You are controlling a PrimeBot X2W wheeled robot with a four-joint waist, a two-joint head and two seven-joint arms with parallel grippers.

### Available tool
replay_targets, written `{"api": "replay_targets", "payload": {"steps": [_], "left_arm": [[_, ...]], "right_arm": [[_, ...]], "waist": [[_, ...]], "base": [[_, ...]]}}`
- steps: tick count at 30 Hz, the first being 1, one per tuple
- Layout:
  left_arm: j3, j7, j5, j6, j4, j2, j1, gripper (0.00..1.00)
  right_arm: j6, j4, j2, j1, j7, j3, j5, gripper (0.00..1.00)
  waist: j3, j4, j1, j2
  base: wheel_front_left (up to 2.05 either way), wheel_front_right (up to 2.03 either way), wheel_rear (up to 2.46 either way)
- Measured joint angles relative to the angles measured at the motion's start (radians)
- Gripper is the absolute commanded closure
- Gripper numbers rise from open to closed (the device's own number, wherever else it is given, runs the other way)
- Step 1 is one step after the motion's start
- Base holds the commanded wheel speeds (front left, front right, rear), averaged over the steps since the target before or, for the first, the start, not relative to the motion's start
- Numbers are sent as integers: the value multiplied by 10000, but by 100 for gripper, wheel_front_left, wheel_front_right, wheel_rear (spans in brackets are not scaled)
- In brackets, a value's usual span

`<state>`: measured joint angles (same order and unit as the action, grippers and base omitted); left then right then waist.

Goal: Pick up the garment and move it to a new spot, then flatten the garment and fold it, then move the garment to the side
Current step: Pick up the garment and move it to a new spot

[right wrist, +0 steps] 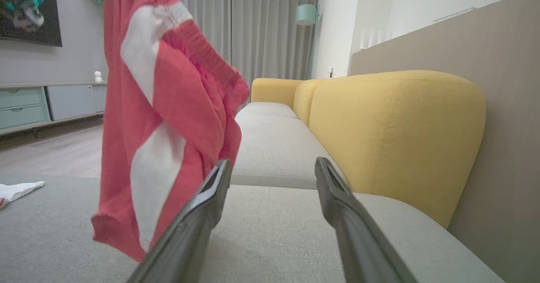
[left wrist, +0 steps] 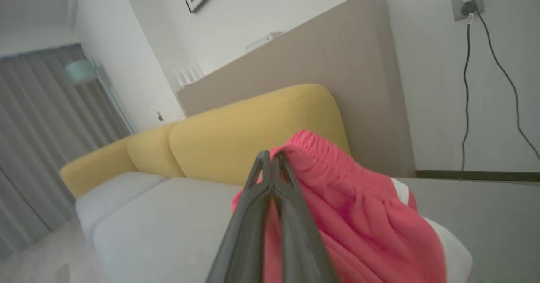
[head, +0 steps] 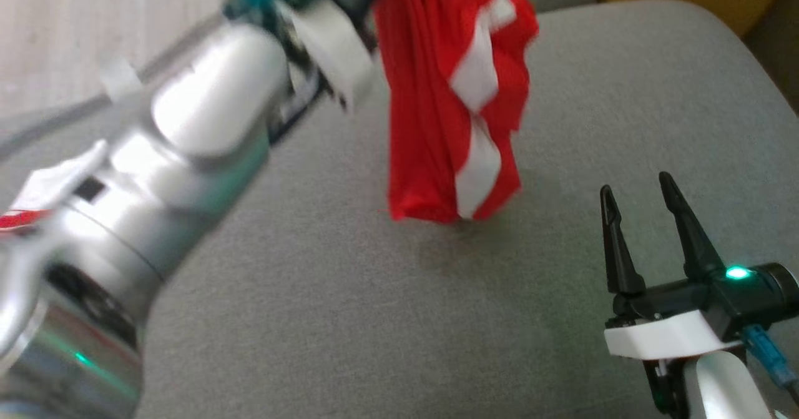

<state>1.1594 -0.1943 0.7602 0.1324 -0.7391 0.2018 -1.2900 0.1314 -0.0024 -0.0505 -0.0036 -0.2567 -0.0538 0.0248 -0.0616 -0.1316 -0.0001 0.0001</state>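
Head view: red garment [head: 437, 94] of thin soft fabric with white side stripes, hanging bunched in long vertical folds. Its lower hem is at the grey woven seat cushion [head: 374, 313] — touching or just above, can't tell. Left wrist view: my left gripper [left wrist: 270, 158] has its jaws pressed together, pinching the gathered elastic waistband, and the cloth drapes to their right. My right gripper [head: 635, 185] has two long dark tapered fingers, jaws spread, nothing between them. It sits low over the cushion — garment up and to its left, apart. Right wrist view: garment hangs left of my fingers, smooth rounded yellow back cushions [right wrist: 396, 127] on the right.
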Motion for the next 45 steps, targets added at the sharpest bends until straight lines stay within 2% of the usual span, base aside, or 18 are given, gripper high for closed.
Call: {"api": "replay_targets", "payload": {"steps": [3, 9, 13, 16, 17, 18, 24, 29, 34, 38, 41, 45], "left_arm": [[92, -132, 230, -40, -21, -161, 1010, 100], [98, -479, 715, -537, -437, -140, 4174, 100], [-36, -546, 767, -742, -337, -196, 5875, 100], [-571, -548, 709, -1014, 121, -238, 6749, 100], [-727, -548, 589, -1133, 324, -236, 6993, 69], [-855, -550, 376, -1262, 522, -230, 7225, 0], [-1983, -552, -1325, -2604, 2245, -96, 8821, 0], [-2970, -566, -2389, -3187, 3731, 42, 10393, 0], [-4583, -579, -3384, -3716, 5137, 13, 11785, 0], [-5892, -579, -4192, -3687, 5948, -151, 13021, 0], [-6366, -579, -4558, -3676, 6291, -274, 13448, 0], [-7093, -579, -5227, -3421, 6778, -495, 14124, 0]], "right_arm": [[0, -56, 2, -12, 0, 17, -104, 0], [0, -98, 25, -57, 0, -33, -280, 0], [0, -36, 25, -52, 0, 8, -282, 0], [0, 29, 25, -29, 0, 81, -280, 0], [0, 40, 27, -16, 0, 111, -280, 0], [0, 42, 27, 12, 0, 150, -280, 0], [0, 221, 31, 695, 0, 84, -280, 0], [0, 468, 40, 1133, 0, 10, -341, 0], [0, 646, 54, 1599, 0, 278, -623, 0], [0, 794, 61, 2233, 2, 761, -922, 0], [0, 807, 69, 2465, 2, 798, -955, 0], [0, 805, 90, 2847, 2, 899, -955, 0]], "waist": [[-319, -134, 3, 0], [-784, -361, 4, 0], [-668, -300, 2, 0], [-435, -141, 2, 0], [-335, -79, 2, 0], [-232, -10, 1, 0], [525, 451, -1, 0], [1085, 912, -1, 0], [1455, 1443, -1, 0], [1724, 1947, 1, -1], [1843, 2075, 0, 0], [2022, 2207, 0, 0]], "base": [[0, 0, 0], [0, 0, 0], [0, 0, 0], [0, 0, 0], [0, 0, 0], [0, 0, 0], [0, 0, 0], [0, 0, 0], [0, 0, 0], [0, 0, 0], [0, 0, 0], [0, 0, 0]]}}
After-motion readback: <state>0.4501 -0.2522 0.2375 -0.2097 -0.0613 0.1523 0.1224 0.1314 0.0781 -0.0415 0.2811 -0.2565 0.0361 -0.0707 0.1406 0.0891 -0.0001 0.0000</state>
